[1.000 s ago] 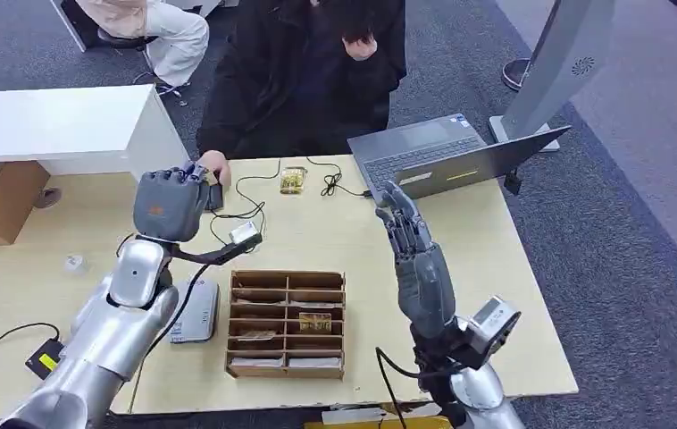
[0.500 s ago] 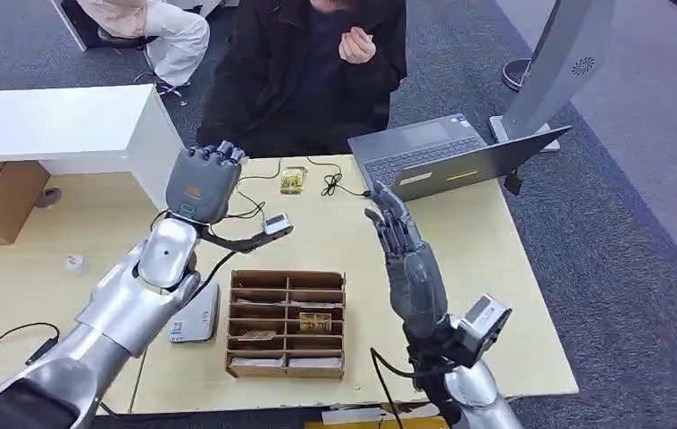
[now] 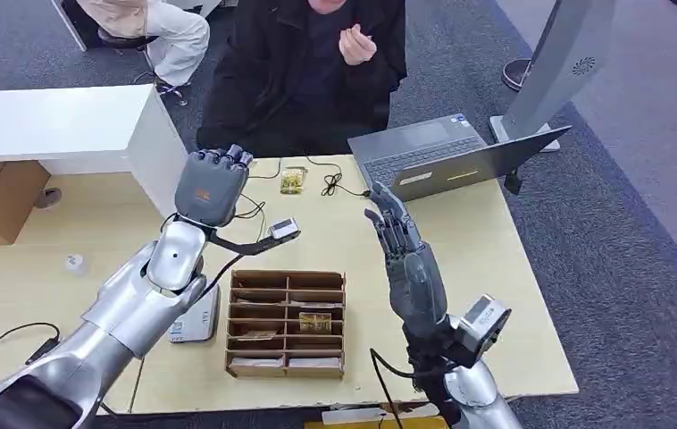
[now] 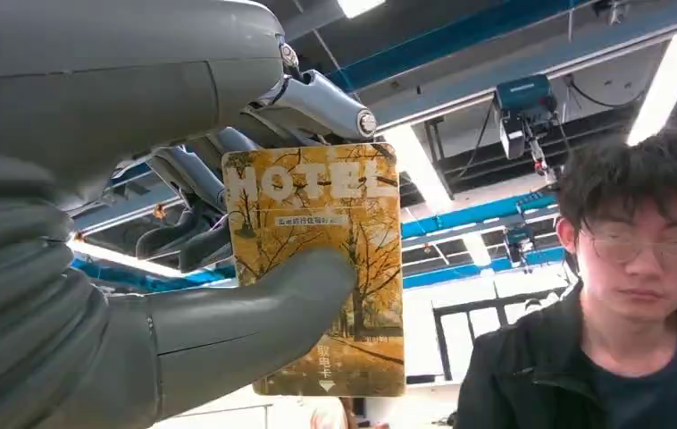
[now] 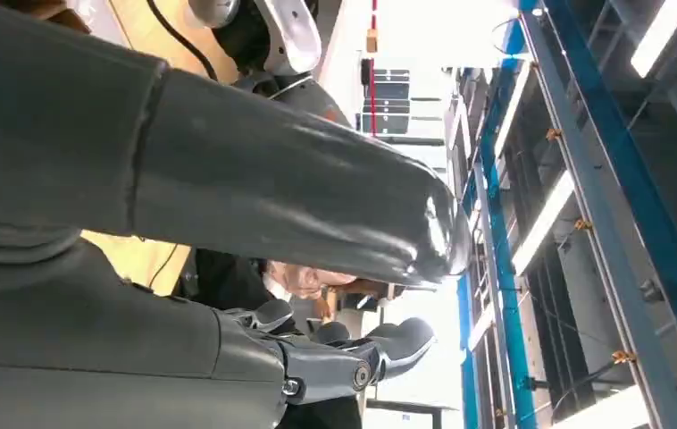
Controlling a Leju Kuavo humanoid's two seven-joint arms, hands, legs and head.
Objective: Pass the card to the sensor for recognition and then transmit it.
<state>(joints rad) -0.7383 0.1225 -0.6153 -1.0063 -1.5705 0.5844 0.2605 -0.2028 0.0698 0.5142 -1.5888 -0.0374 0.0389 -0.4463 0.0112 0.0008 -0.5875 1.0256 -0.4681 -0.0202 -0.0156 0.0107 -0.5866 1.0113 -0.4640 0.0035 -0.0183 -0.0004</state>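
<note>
**Left hand holds the hotel card up toward the seated person**

Nearest the robot, a brown cardboard divider box (image 3: 287, 323) sits on the pale wooden table (image 3: 496, 295), with a small white device (image 3: 196, 315) just beside it. Above the table, the right hand (image 3: 404, 250) is raised upright, fingers apart, holding nothing. The left hand (image 3: 212, 188) is lifted over the table's far edge; in the wrist view its thumb (image 4: 254, 313) presses a yellow autumn-print card marked HOTEL (image 4: 321, 268) against the darker fingers. Farther back lie a small yellow card (image 3: 293, 180), black cables and an open grey laptop (image 3: 447, 156). Beyond sits a person in a black jacket (image 3: 304, 71).
</note>
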